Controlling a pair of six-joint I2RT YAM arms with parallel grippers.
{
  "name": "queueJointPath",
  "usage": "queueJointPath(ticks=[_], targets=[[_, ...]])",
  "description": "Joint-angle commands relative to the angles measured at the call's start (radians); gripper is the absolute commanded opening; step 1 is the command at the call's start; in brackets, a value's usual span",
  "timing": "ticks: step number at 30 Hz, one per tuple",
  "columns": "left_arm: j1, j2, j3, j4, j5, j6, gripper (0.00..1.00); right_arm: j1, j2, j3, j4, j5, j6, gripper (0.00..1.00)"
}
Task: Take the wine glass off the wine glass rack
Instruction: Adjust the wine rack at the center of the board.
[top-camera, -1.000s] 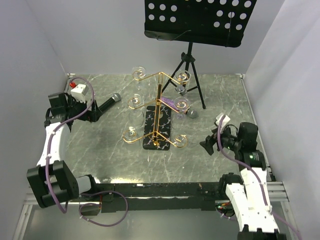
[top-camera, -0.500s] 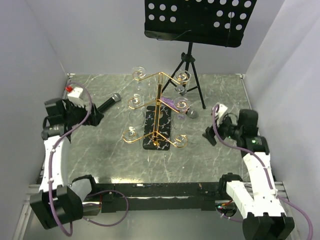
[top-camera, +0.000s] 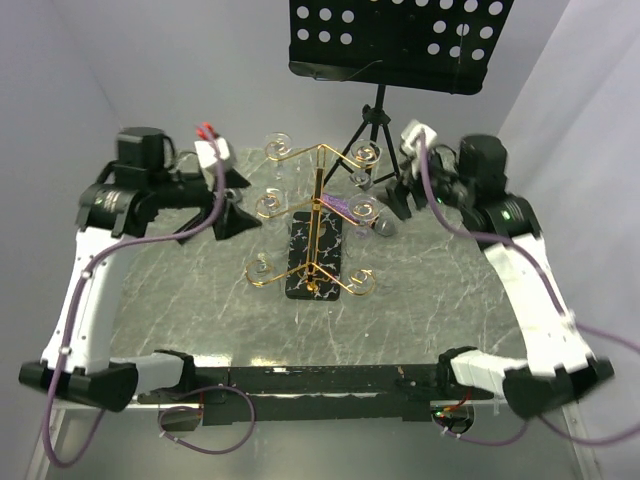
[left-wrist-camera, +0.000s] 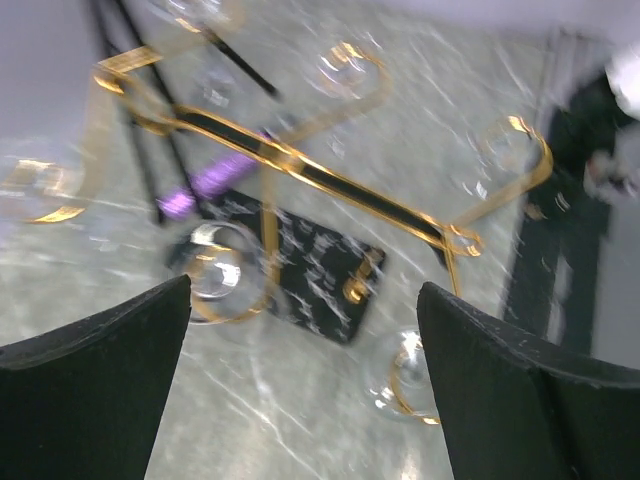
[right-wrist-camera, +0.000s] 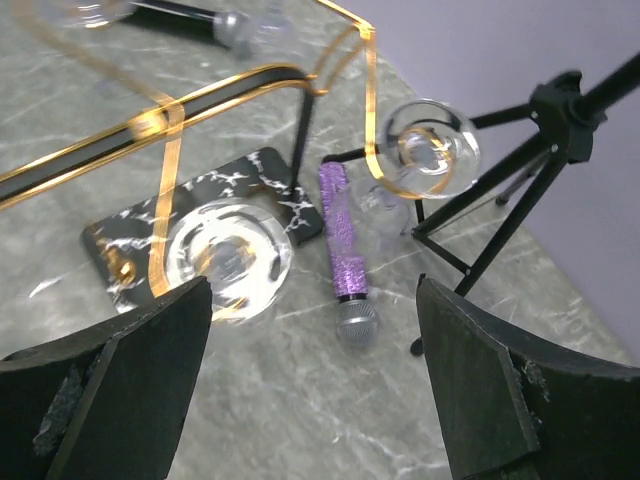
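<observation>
Nothing done yet; wine glass rack (top-camera: 312, 262) stands mid-table, w/ each wine glass (top-camera: 364, 210) I can see hanging on its arms; my left gripper (top-camera: 232, 203) & right gripper (top-camera: 393, 195) flank it, jaws apart, both empty; grab + lift-off left to do.

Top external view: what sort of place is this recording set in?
Most likely a lab test cell, not a bar or home: a marble-look tabletop boxed in by plain white panels, with staged props, a gold wine glass rack and a black music stand.
</observation>
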Motion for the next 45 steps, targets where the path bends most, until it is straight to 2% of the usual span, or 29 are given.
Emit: queueJointPath(ticks=[1, 7, 11, 14, 17, 21, 30, 38, 45], targets=[[-0.128, 0.043, 0.030, -0.325, -0.049, 0.295, 0.99, 0.008, 0.128, 0.107, 0.095, 0.095, 0.104, 0.89], [-0.397, 0.011, -0.069, -0.219, -0.210, 0.278, 1.00, 0.017, 0.283, 0.194, 0.179, 0.113, 0.097, 0.88], [-0.466, 0.062, -0.046, -0.248, -0.266, 0.332, 1.00, 0.030, 0.364, 0.252, 0.209, 0.102, 0.058, 0.88], [-0.509, 0.080, -0.051, -0.227, -0.360, 0.326, 0.98, 0.040, 0.429, 0.317, 0.190, 0.087, 0.026, 0.88], [-0.531, 0.074, -0.078, -0.187, -0.421, 0.315, 0.98, 0.049, 0.467, 0.351, 0.183, 0.075, 0.023, 0.87], [-0.543, 0.071, -0.098, -0.141, -0.484, 0.304, 0.98, 0.074, 0.474, 0.314, 0.207, 0.082, -0.012, 0.87], [-0.546, 0.097, -0.115, -0.095, -0.483, 0.313, 0.98, 0.126, 0.556, 0.357, 0.221, 0.156, -0.069, 0.88], [-0.551, 0.086, -0.141, -0.033, -0.603, 0.298, 0.94, 0.135, 0.581, 0.345, 0.239, 0.222, -0.091, 0.89], [-0.551, 0.039, -0.190, -0.069, -0.670, 0.349, 0.93, 0.138, 0.575, 0.343, 0.213, 0.158, -0.101, 0.88]])
